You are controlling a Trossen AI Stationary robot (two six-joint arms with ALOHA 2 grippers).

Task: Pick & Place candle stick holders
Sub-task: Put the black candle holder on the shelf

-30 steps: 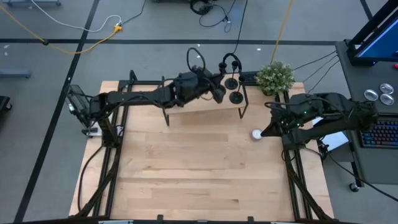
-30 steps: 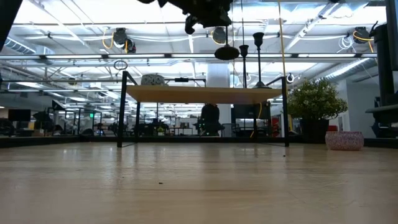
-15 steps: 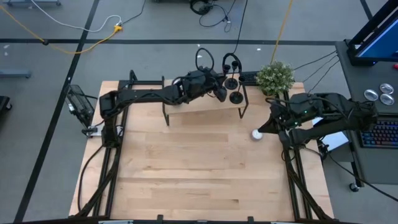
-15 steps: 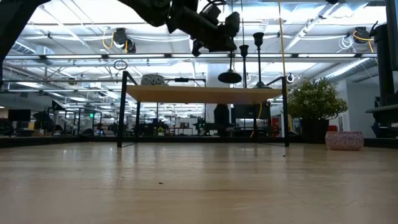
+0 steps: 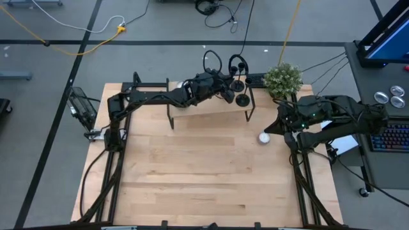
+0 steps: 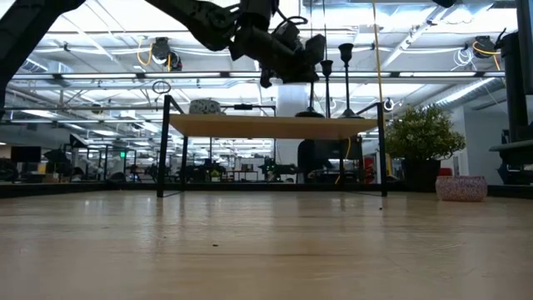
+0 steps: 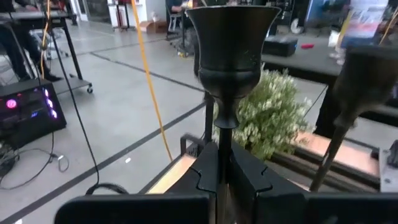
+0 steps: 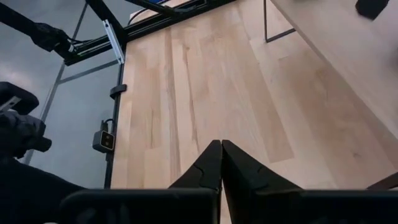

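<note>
Candle stick holders (image 5: 241,89) on shelf (image 5: 204,106); plant (image 5: 282,79) right.

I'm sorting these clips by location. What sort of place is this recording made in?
Probably an open robotics lab or workshop, not a home. The low view shows a large hall with ceiling pipes and strip lights; the high view shows cables across a grey floor and a keyboard beside the wooden table.

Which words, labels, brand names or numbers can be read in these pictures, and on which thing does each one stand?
None can be read in any view.
The candle stick holder in the left gripper is plain black.
The small raised shelf, the potted plant and the table carry no lettering.
Things in the room behind are too blurred to tell.
</note>
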